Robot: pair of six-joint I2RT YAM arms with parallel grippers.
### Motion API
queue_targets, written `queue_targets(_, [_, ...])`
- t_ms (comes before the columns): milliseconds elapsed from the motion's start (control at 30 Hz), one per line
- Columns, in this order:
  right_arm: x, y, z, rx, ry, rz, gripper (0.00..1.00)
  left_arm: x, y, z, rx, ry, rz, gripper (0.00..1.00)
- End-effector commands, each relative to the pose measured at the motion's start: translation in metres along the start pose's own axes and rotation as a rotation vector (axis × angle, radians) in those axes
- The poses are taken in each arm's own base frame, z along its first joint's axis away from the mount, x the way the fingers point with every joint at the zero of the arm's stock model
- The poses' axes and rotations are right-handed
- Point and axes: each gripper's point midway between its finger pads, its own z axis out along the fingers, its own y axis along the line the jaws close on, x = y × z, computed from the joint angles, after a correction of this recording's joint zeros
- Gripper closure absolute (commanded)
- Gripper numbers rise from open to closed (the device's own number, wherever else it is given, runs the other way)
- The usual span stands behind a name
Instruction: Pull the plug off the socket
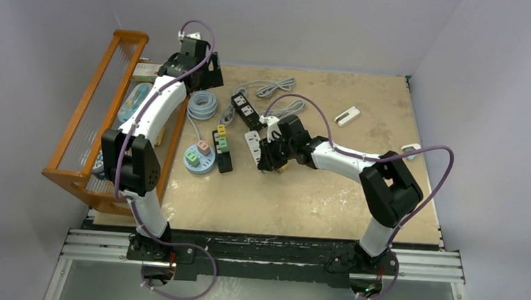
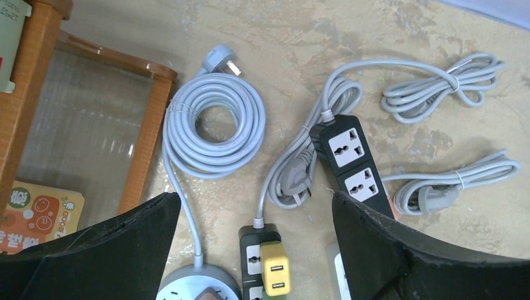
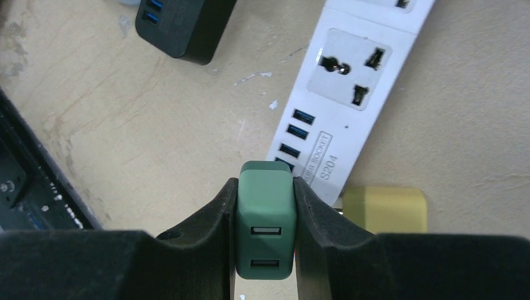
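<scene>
Two grippers: one working, one idle.
Right gripper: pinched tight on green plug, pads on its two flat sides for a straight pull.
Green plug: middle of worktop, over USB end of white power strip, USB face towards wrist camera; prongs hidden, seated or free not readable.
Left gripper: spread wide, holding nothing, parked near far-left corner of worktop above grey cable coil, clear of the pull.
Risk: lifting of unrestrained strip along with plug.
</scene>
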Motion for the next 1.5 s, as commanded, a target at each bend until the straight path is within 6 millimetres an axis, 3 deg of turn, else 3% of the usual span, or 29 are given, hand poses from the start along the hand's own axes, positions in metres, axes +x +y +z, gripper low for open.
queue_targets(0, [0.022, -0.004, -0.01, 0.047, 0.075, 0.002, 1.0, -0.013, -0.006, -0.013, 0.034, -0.056, 0.009, 0.09])
queue_targets(400, [0.046, 0.003, -0.025, 0.014, 0.115, 0.008, 1.0, -0.014, -0.003, -0.019, 0.037, -0.069, 0.005, 0.07])
queue_targets(600, [0.045, -0.012, -0.012, 0.085, 0.138, 0.05, 1.0, -0.013, -0.003, -0.018, 0.036, -0.066, 0.003, 0.06])
queue_targets(767, [0.019, -0.023, 0.002, 0.138, 0.089, 0.066, 1.0, -0.013, -0.001, -0.018, 0.036, -0.069, 0.002, 0.06])
queue_targets(967, [0.002, -0.058, 0.016, 0.224, 0.07, 0.096, 1.0, -0.014, 0.002, -0.018, 0.034, -0.07, -0.003, 0.05])
queue_targets(1200, [-0.054, -0.098, 0.024, 0.25, -0.03, 0.097, 1.0, -0.015, 0.008, -0.02, 0.031, -0.079, -0.012, 0.05])
queue_targets(1300, [-0.08, -0.108, 0.034, 0.247, -0.067, 0.087, 1.0, -0.015, 0.009, -0.02, 0.032, -0.079, -0.014, 0.04])
queue_targets(1467, [-0.107, -0.122, 0.054, 0.229, -0.102, 0.085, 1.0, -0.014, 0.011, -0.021, 0.033, -0.079, -0.015, 0.04])
